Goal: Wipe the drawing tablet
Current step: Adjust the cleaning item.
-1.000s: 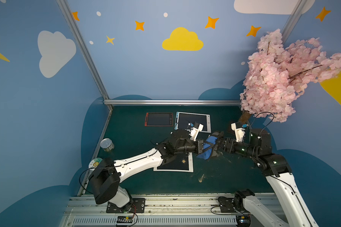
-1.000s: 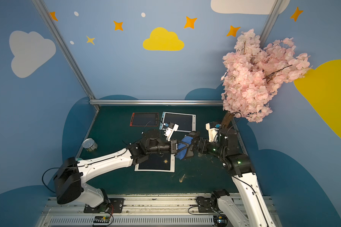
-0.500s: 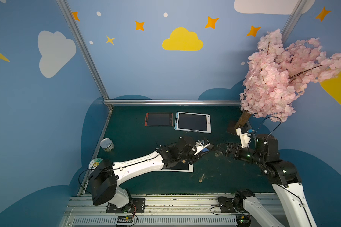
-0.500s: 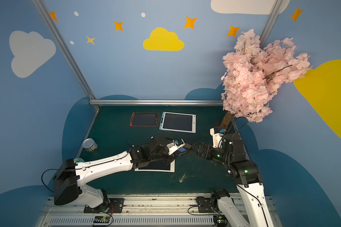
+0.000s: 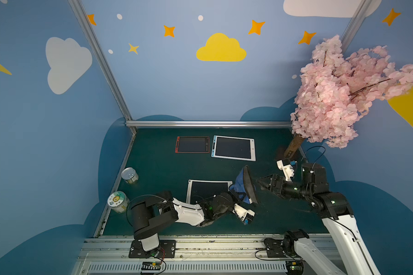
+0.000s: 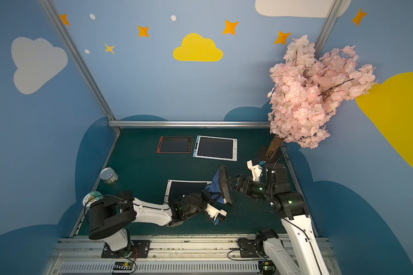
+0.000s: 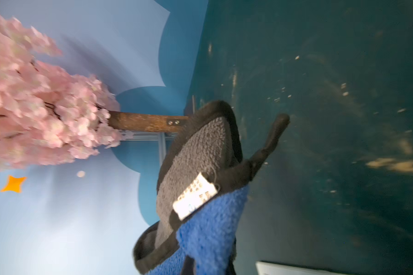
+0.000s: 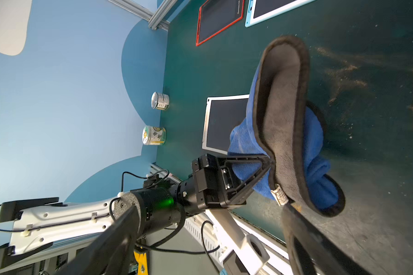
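Judging from the table downward, I think the wiping has not begun. The near tablet, which I take for the one to clean, lies flat at my side of the table, and no cloth is on its dark screen. My left gripper is closed tight on the cloth and holds it up in the air, just beside the right edge of that tablet. My right gripper stands wide open near the cloth and holds nothing. What is left, I believe, is to lower the cloth on the screen and rub it across. I count one tree, three tablets (the near one, plus a red tablet and a blue tablet side by side at the far end), one cloth, one tin and one jar.
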`<state>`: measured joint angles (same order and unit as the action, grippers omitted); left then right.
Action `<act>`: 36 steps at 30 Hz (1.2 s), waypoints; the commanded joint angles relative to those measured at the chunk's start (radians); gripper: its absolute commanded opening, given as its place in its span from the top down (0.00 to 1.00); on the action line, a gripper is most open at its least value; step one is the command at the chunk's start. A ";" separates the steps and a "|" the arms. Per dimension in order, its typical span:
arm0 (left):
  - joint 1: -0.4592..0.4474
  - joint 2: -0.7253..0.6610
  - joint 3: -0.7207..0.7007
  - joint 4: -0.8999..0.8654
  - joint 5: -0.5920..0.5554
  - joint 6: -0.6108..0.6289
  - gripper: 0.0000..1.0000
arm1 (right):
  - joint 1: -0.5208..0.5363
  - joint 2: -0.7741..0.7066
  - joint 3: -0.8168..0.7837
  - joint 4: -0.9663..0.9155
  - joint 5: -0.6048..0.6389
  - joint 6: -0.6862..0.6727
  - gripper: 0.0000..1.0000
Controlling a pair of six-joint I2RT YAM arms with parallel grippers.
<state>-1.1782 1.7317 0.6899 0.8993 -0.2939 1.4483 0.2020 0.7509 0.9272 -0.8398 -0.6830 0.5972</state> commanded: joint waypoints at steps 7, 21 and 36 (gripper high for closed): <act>0.005 -0.064 0.040 0.191 -0.048 0.184 0.97 | -0.031 -0.042 -0.175 0.080 -0.101 0.079 0.08; -0.126 -0.151 0.006 0.195 0.058 0.134 0.97 | -0.048 -0.020 -0.162 0.194 -0.111 0.017 0.08; -0.195 -0.127 0.028 0.242 0.099 0.062 0.97 | -0.046 -0.015 -0.182 0.311 -0.188 0.070 0.09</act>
<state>-1.3582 1.6066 0.6899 1.1046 -0.2268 1.5181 0.1585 0.7319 0.7441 -0.5640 -0.8425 0.6579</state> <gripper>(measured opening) 0.065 0.916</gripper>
